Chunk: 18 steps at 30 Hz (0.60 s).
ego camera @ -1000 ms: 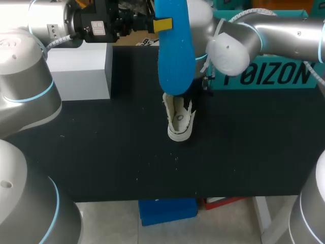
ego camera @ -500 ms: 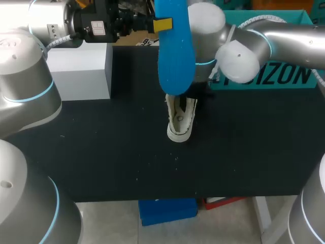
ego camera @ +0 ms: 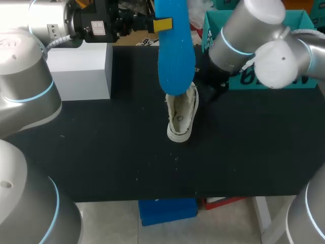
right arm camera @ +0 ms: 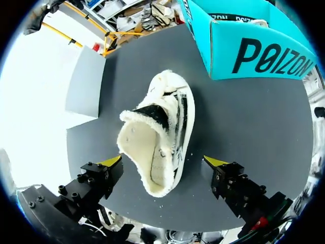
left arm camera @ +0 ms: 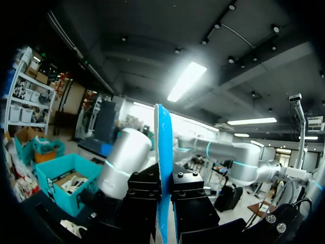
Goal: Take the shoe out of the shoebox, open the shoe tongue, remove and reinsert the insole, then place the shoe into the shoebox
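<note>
The left end effector clamps the long blue foam insole above the black table, likely poised for reinsertion. Beneath it lies the white fleece-lined shoe, long axis front-to-back, toe towards the far edge. The right end effector hovers over it, fingers spread, touching nothing

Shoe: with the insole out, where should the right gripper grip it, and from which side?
Across the side walls near the heel, coming down from above. The shoe lies with its opening facing up, and the open right gripper straddles its heel end, a finger to each side. Gripping below the collar should leave the opening free for the insole.
</note>
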Each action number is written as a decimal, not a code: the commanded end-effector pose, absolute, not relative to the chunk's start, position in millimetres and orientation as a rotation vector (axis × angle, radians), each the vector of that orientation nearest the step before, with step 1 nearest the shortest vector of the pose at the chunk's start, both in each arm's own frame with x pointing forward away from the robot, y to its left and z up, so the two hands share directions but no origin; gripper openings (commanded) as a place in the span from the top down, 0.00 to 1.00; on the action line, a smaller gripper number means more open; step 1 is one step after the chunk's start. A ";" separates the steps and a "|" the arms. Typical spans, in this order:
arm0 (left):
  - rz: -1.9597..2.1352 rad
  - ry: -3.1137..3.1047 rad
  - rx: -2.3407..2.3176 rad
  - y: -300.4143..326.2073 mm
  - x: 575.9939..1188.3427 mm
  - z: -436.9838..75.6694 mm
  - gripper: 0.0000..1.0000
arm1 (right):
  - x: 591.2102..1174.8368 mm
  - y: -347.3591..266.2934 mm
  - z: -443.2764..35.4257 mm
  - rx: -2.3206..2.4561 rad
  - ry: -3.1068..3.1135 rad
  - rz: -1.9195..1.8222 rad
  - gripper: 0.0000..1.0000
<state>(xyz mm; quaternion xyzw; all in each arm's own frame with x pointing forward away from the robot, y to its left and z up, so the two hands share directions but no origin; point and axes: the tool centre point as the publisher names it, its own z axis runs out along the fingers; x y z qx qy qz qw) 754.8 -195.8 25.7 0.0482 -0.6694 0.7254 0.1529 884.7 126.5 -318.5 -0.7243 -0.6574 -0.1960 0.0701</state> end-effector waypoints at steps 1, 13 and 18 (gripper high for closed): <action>2.083 -1.921 0.141 -197.2 754.2 24.8 1.00 | 875.3 112.2 -313.6 -1.961 -1.912 -0.836 0.00; 2.083 -1.921 0.141 -197.2 754.2 24.8 1.00 | 875.3 112.2 -313.6 -1.961 -1.912 -0.836 0.00; 2.083 -1.921 0.141 -197.2 754.2 24.8 1.00 | 873.8 102.5 -303.1 -1.866 -1.760 -1.012 0.00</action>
